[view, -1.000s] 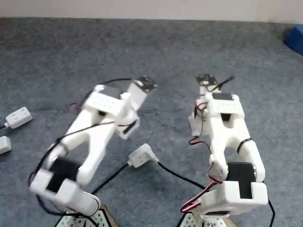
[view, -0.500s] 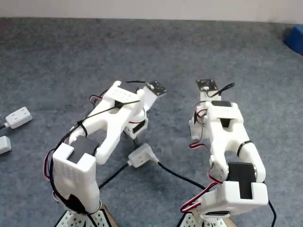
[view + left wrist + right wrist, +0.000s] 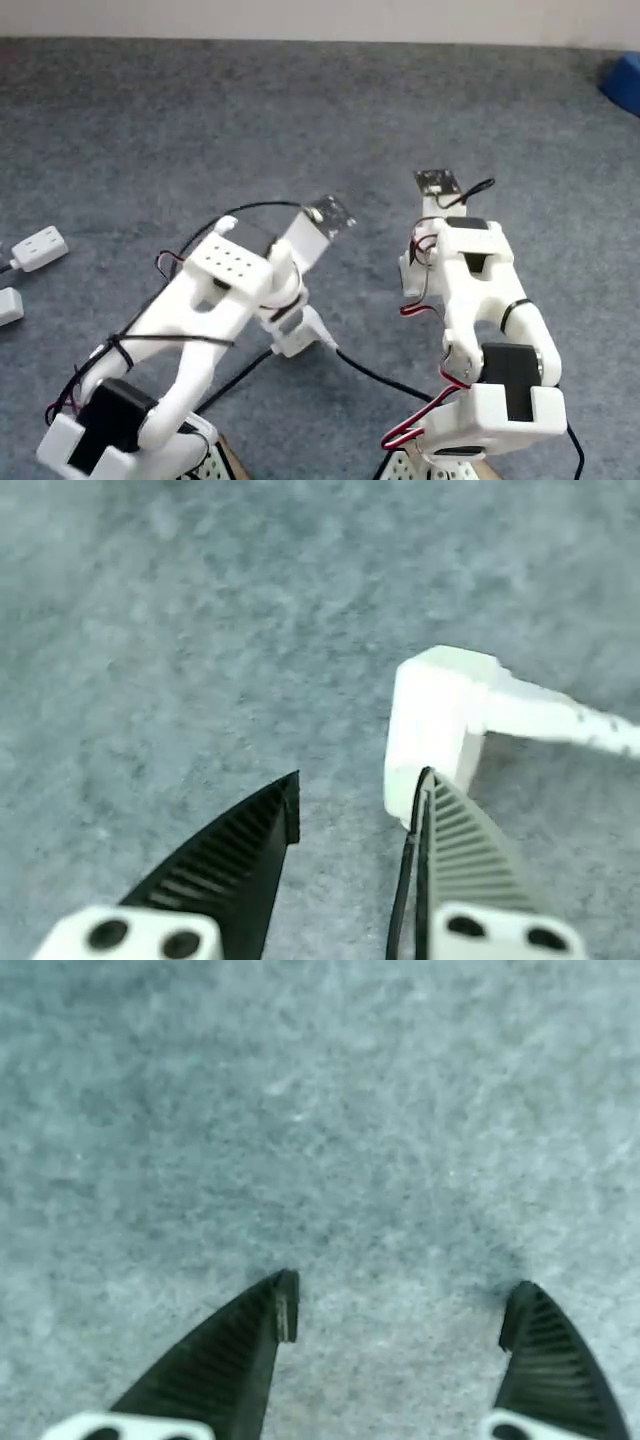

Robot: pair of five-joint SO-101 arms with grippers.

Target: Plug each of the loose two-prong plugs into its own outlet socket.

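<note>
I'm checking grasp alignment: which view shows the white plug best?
The left wrist view: the white plug sits close, almost whole, by the open left end effector. In the high view the left arm partly covers it.

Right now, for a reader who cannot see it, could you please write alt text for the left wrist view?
A white plug lies on grey carpet, its cord leading away. The left arm's open fingers hang near it, one tip at the plug's edge, the plug not between them.
</note>
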